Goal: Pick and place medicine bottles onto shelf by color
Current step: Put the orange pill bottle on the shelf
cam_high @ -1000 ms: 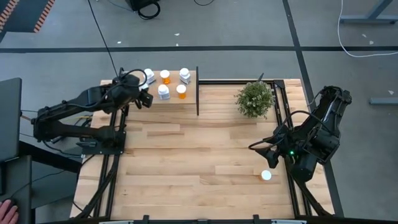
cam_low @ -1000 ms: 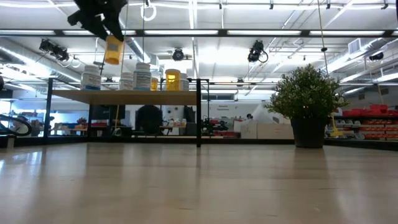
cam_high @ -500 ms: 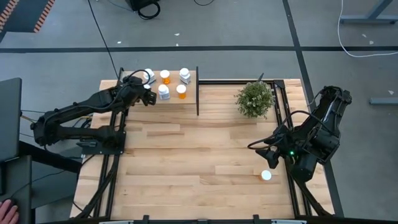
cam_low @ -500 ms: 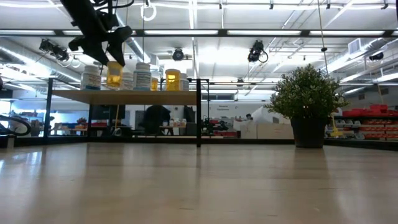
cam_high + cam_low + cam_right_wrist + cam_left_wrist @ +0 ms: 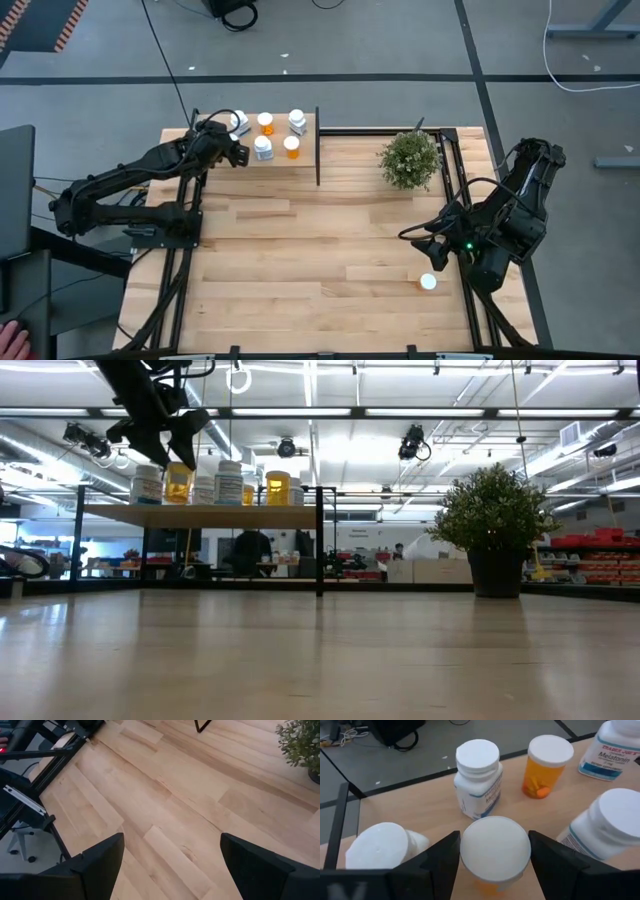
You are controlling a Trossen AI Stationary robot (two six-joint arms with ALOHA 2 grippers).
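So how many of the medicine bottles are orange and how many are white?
Orange bottles: 3, one held by the left gripper
White bottles: 4
Lone bottle, body colour hidden: 1
Total: 8

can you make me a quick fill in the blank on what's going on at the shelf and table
1. The left gripper is around a bottle with an ____ body.
2. That bottle is over the ____, among other bottles.
3. The right gripper hangs open over the bare ____.
4. One white-capped bottle stands on the table near the ____ arm.

Missing words: orange; shelf; table; right
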